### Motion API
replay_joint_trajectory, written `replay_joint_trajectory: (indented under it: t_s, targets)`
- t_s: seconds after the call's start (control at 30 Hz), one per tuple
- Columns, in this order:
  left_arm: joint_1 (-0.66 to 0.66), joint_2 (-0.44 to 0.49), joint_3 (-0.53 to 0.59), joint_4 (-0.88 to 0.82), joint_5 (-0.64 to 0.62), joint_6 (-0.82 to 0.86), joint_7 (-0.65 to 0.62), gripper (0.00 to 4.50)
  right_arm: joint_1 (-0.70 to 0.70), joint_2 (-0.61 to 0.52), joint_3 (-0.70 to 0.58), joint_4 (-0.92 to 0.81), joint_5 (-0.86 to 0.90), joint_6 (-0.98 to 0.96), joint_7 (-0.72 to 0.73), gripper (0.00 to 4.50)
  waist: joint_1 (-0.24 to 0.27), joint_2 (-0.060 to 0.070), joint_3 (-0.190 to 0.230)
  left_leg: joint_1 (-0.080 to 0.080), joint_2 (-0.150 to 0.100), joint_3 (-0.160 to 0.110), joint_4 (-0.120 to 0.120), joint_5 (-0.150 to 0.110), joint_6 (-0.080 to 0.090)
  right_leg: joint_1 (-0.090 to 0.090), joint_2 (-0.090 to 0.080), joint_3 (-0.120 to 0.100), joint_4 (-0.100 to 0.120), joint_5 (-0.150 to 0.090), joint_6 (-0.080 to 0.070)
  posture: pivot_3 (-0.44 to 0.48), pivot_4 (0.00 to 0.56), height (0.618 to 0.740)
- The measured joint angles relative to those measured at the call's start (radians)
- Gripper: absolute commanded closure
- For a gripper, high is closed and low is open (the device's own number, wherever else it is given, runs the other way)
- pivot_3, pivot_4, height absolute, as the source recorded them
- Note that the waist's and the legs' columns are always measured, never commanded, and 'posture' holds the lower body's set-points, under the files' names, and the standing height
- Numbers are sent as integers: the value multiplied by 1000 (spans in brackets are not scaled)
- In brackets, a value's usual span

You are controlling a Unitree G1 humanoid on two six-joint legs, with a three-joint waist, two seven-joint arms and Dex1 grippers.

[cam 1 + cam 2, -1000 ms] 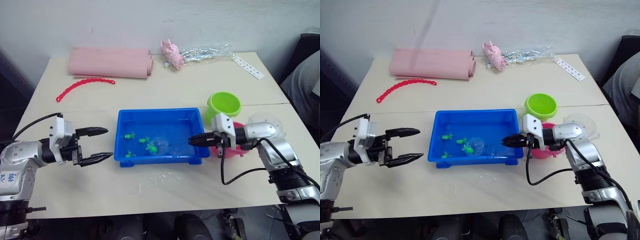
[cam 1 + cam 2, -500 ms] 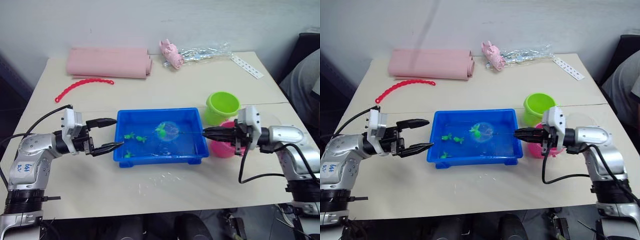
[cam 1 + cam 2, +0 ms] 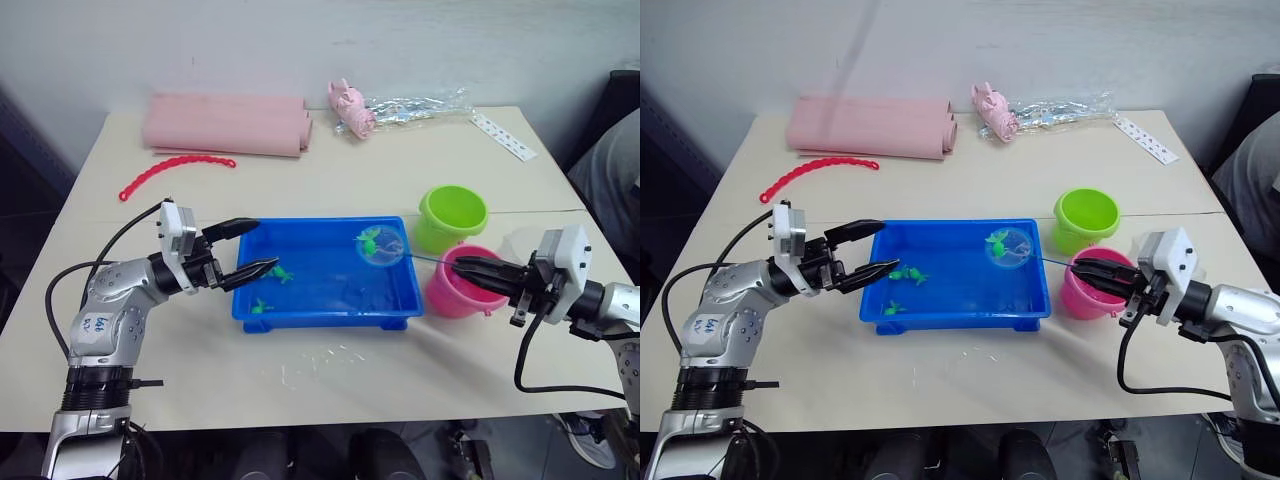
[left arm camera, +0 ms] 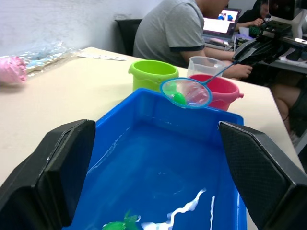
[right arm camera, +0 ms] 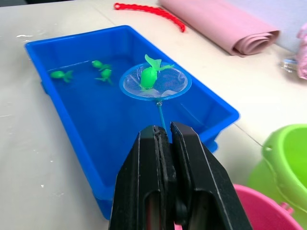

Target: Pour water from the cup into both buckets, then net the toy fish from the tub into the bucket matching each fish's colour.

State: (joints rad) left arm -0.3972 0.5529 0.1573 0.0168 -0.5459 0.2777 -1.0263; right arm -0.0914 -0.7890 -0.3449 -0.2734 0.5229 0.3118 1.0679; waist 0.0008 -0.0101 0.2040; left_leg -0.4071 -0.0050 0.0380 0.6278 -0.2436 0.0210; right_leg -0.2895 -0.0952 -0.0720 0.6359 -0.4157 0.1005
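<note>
Right gripper (image 3: 462, 267) clamped on the net (image 3: 381, 245) handle, ring lifted over the tub's (image 3: 325, 312) far right corner with a green fish (image 5: 149, 74) inside, left gripper (image 3: 253, 248) spread wide at the tub's left rim, empty

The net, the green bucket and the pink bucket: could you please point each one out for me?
net (image 5: 155, 81): right wrist view, on the mesh inside the blue ring.
green bucket (image 3: 452, 208): left eye view, on its inner wall.
pink bucket (image 3: 1087, 298): right eye view, on its outer side.
</note>
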Motion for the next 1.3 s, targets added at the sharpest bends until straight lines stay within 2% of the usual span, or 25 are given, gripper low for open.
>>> replay_joint_trajectory:
  t_s: [0.3,0.6,0.87,1.13,1.3]
  targets:
    - [-25,-25,-46,1,0,22,-23,31,3,-33,-113,12,35,16,-70,4500,1,0,0,0,0,0,0,0,0,0,0,0,0,0,0,0,150,740]
    - [-34,-29,-52,3,0,6,-37,31,-108,-124,-114,212,-14,9,-81,4500,0,0,0,0,0,0,0,0,0,0,0,0,-1,0,0,0,150,740]
    - [-25,-39,-52,-6,0,6,-16,31,-212,-169,-17,460,-192,-202,-81,4500,-1,0,0,0,0,1,1,0,0,0,0,0,-1,0,0,0,150,740]
    - [20,-40,-53,-39,0,17,7,31,-267,-169,31,610,-346,-482,-141,4500,-2,0,0,0,0,1,0,0,0,0,0,0,-1,0,0,0,150,740]
    - [19,-42,-52,-42,23,-12,44,31,-267,-180,68,647,-390,-570,-139,4500,-1,0,0,0,0,1,1,0,1,0,0,0,0,0,0,0,150,740]
